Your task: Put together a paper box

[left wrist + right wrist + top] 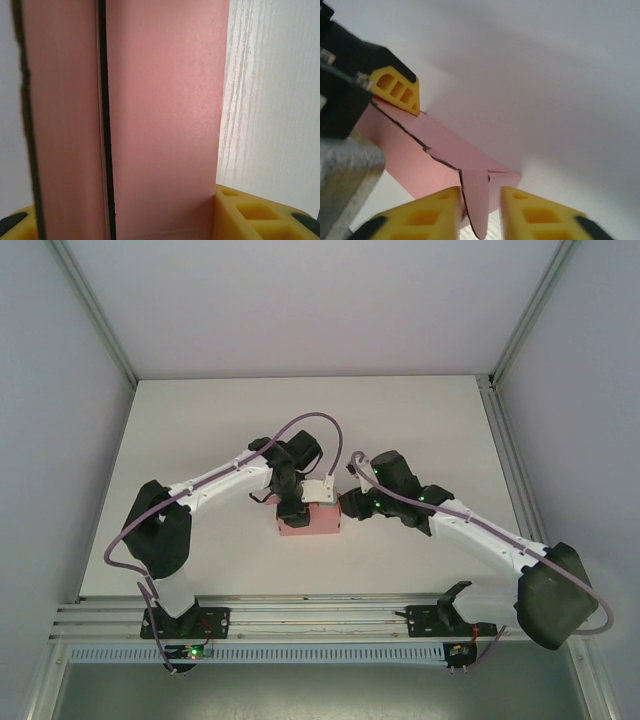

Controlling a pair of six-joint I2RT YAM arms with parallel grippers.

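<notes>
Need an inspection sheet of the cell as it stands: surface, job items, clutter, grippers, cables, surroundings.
Surface: white table, faint wood grain.
Job's things: pink paper box mid-table between the arms, one flap tab sticking out.
Clutter: nothing seen.
Grippers: left gripper straddles the box, card filling its jaws, looks gripped; right gripper has fingers either side of the flap tab, grip not certain.
Cables: purple cables loop off both arms, clear of the box.
Surroundings: aluminium frame rails, grey walls.

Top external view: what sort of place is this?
Probably a lab robot cell: a white table edged by aluminium frame rails, plain white walls, and a left arm and right arm bolted down, working a pink paper box.
</notes>
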